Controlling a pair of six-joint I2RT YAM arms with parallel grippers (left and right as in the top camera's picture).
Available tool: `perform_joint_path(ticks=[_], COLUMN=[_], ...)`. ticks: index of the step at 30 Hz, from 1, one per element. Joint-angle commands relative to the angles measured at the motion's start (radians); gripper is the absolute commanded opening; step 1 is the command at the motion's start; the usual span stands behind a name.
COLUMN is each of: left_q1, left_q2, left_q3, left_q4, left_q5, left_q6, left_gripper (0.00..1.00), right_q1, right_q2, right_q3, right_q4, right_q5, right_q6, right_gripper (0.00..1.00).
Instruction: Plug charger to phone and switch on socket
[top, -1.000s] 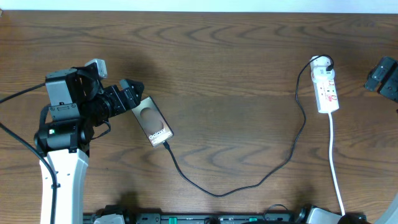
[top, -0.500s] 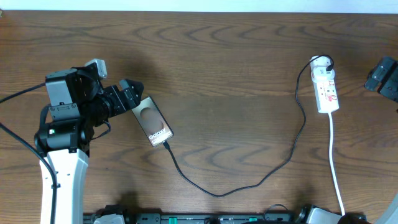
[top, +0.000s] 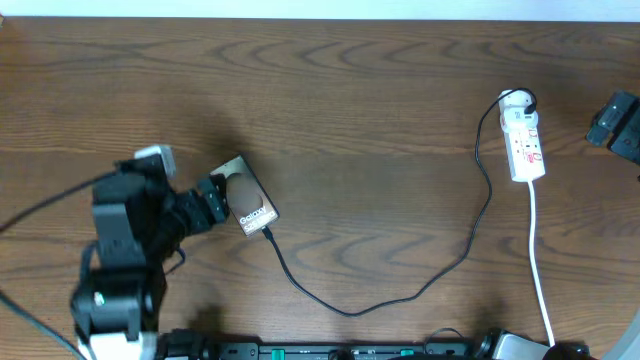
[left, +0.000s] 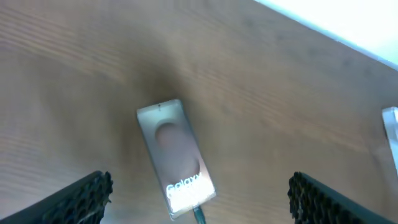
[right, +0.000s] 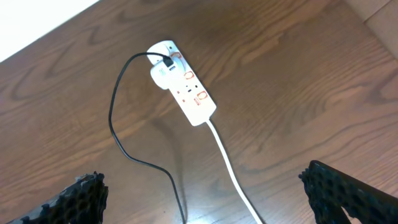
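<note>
Left gripper (top: 215, 195) stands wide and empty, just beside the phone (top: 248, 198) near the bench's left edge. Your right gripper (right: 205, 190) gapes wide near the socket (top: 524, 140) by the right edge. The charger (top: 400, 295) looks seated in the phone. That strip is likely light and slippery, so press its switch straight down.

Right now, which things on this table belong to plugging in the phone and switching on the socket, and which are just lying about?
Part of the job:
- phone, face up
- charger, thin black cable running from the phone to the socket
- socket, white strip with red marks

Just there:
- dark rail along the table's near edge
- nothing else loose that I can see
</note>
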Motion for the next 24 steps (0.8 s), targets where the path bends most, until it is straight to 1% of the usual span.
perform_joint_path(ticks=[1, 5, 6, 8, 10, 13, 16, 18, 22, 24], left_q1=[-0.004, -0.004, -0.004, -0.004, -0.004, -0.004, 0.001, 0.008, 0.039, 0.060], left_q2=[-0.126, -0.278, -0.327, -0.381, -0.426, -0.483, -0.537, -0.562, -0.627, -0.695], left_q3=[-0.145, -0.324, -0.387, -0.454, -0.513, -0.583, -0.636, -0.652, -0.690, -0.723], left_q4=[0.134, 0.405, 0.511, 0.631, 0.744, 0.851, 0.885, 0.884, 0.865, 0.813], left_q5=[-0.047, -0.039, -0.039, -0.040, -0.039, -0.040, -0.039, -0.039, -0.039, -0.039], left_q6=[0.010, 0.010, 0.010, 0.019, 0.072, 0.175, 0.260, 0.287, 0.295, 0.295], left_gripper=[0.92, 0.92, 0.92, 0.92, 0.92, 0.92, 0.92, 0.92, 0.92, 0.92], right_q1=[0.004, 0.004, 0.004, 0.004, 0.004, 0.004, 0.004, 0.004, 0.004, 0.004], right_q2=[0.002, 0.002, 0.002, 0.002, 0.002, 0.002, 0.002, 0.002, 0.002, 0.002], right_q3=[0.001, 0.001, 0.001, 0.001, 0.001, 0.001, 0.001, 0.001, 0.001, 0.001], right_q4=[0.001, 0.001, 0.001, 0.001, 0.001, 0.001, 0.001, 0.001, 0.001, 0.001], right_q5=[0.011, 0.011, 0.011, 0.011, 0.011, 0.011, 0.011, 0.011, 0.011, 0.011], right_q6=[0.008, 0.008, 0.008, 0.008, 0.008, 0.008, 0.008, 0.008, 0.008, 0.008], right_gripper=[0.99, 0.99, 0.99, 0.99, 0.99, 0.99, 0.99, 0.99, 0.99, 0.99])
